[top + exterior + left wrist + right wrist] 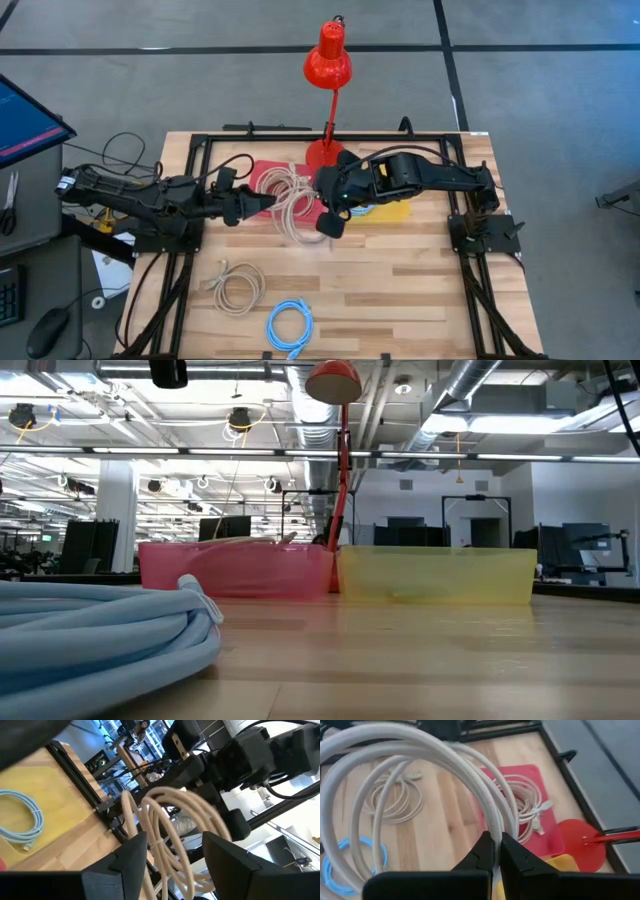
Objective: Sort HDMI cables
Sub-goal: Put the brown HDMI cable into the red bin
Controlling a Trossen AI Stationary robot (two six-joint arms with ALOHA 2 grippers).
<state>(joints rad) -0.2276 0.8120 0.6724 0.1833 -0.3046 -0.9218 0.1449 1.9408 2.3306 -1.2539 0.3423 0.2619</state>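
A beige HDMI cable coil (pixel 293 203) hangs in the air between both arms, over the red tray's right edge. My right gripper (pixel 496 851) is shut on it. My left gripper (pixel 172 857) is open, and the coil's strands (pixel 165 827) pass between its fingers. Another beige coil (pixel 238 286) and a light blue coil (pixel 290 325) lie flat on the near table. Beige cables (pixel 529 812) lie in the red tray (pixel 262 172). A blue cable (pixel 24 822) lies in the yellow tray (pixel 395 209). My right gripper pinches several strands of the beige coil's loop (pixel 494 831) between its two fingers, which lie across the strands. The coil is lifted clear of the table and arcs away from the fingers. My left gripper: strands run close by one finger (pixel 131 856); whether they touch it I cannot tell.
A red desk lamp (pixel 327 62) stands by its base (pixel 322 152) at the far edge, right behind the trays. Black frame rails (pixel 180 285) run down both table sides. The bare wood between the two loose coils and the right rail is free room (pixel 400 290).
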